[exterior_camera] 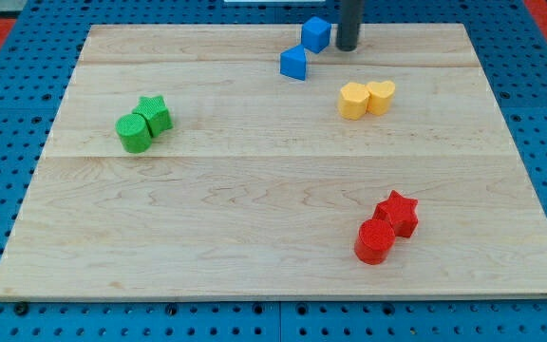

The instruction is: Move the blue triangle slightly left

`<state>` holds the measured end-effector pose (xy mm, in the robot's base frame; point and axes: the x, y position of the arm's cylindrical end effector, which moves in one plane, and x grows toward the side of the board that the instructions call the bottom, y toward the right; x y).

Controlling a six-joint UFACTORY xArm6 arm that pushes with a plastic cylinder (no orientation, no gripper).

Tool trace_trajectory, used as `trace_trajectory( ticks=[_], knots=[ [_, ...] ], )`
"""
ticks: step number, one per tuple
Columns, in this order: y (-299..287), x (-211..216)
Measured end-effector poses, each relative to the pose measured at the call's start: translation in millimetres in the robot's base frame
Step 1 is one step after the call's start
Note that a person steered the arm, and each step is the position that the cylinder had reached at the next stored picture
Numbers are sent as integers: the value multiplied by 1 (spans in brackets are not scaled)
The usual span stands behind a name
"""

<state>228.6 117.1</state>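
The blue triangle [294, 64] lies near the top middle of the wooden board [254, 218]. A blue cube [316, 34] sits just above and to the right of it, close by. My tip [347, 47] is at the top of the board, just right of the blue cube and up and to the right of the blue triangle, apart from the triangle. The rod rises out of the view's top.
A yellow hexagon block [353, 100] and a yellow heart block [381, 96] touch at the right of centre. A green cylinder [134, 133] and green star [155, 113] sit at the left. A red cylinder [375, 240] and red star [398, 212] sit at the lower right.
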Motion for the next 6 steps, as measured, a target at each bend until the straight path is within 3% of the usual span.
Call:
trace_trajectory(
  ticks=[1,3,4,6],
  knots=[
    [-1,-23],
    [-97,-20],
    [-30,5],
    [-87,72]
  ],
)
